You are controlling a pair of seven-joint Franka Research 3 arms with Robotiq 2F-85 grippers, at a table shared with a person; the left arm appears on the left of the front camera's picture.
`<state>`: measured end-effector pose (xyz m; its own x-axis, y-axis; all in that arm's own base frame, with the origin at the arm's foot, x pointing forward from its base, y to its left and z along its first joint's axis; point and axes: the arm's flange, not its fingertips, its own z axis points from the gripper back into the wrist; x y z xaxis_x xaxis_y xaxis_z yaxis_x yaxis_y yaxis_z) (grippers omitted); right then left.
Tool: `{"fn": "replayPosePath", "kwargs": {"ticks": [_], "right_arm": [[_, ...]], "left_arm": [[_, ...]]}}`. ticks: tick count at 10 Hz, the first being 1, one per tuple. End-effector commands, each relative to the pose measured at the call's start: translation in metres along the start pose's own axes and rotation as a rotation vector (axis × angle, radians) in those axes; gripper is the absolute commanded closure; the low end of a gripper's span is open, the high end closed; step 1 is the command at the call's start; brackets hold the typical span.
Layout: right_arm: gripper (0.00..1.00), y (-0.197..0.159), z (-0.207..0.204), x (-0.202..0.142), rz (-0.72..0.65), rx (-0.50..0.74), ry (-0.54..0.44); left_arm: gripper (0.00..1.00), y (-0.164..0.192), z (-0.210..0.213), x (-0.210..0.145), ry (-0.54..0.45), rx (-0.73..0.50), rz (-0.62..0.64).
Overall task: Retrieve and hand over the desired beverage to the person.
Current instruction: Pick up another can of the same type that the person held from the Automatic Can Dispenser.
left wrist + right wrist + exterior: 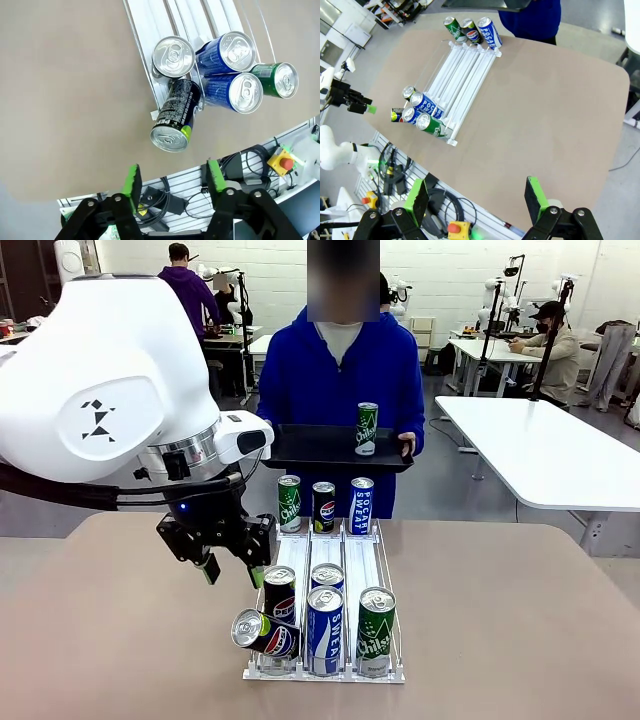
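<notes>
A green can [367,429] is being held up on the person's [340,370] black tray [310,450]. Left gripper [232,572]: jaws apart, nothing gripped, beside a tipped Pepsi can [264,633] at the rack [326,672] front. Right gripper [476,200]: jaws apart, empty. Recommended: tipped can is re-approached square across its body and gripped mid-length, w/o nudging adjacent cans.
</notes>
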<state>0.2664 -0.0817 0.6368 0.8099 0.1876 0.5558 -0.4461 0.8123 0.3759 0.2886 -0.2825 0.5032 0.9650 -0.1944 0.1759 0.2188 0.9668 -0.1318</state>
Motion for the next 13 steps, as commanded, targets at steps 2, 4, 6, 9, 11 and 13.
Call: {"fn": "replayPosePath", "kwargs": {"ticks": [2, 4, 6, 9, 11, 13], "right_arm": [[0.0, -0.001, -0.002, 0.001, 0.009, 0.025, -0.009], [0.0, -0.001, -0.002, 0.001, 0.009, 0.025, -0.009], [0.0, -0.001, -0.002, 0.001, 0.009, 0.025, -0.009], [0.0, -0.001, -0.002, 0.001, 0.009, 0.025, -0.009], [0.0, -0.001, -0.002, 0.001, 0.009, 0.025, -0.009], [0.0, -0.001, -0.002, 0.001, 0.009, 0.025, -0.009]], "left_arm": [[0.0, 0.002, -0.012, 0.003, 0.005, -0.029, -0.025], [0.09, 0.009, -0.042, 0.009, 0.031, -0.019, -0.02], [0.09, 0.019, -0.069, 0.011, 0.029, -0.047, 0.005], [0.09, 0.026, -0.085, 0.0, -0.007, -0.065, 0.08], [0.09, 0.026, -0.098, -0.003, -0.01, -0.095, 0.108], [0.09, 0.024, -0.107, -0.004, 0.028, -0.084, 0.118]]}}
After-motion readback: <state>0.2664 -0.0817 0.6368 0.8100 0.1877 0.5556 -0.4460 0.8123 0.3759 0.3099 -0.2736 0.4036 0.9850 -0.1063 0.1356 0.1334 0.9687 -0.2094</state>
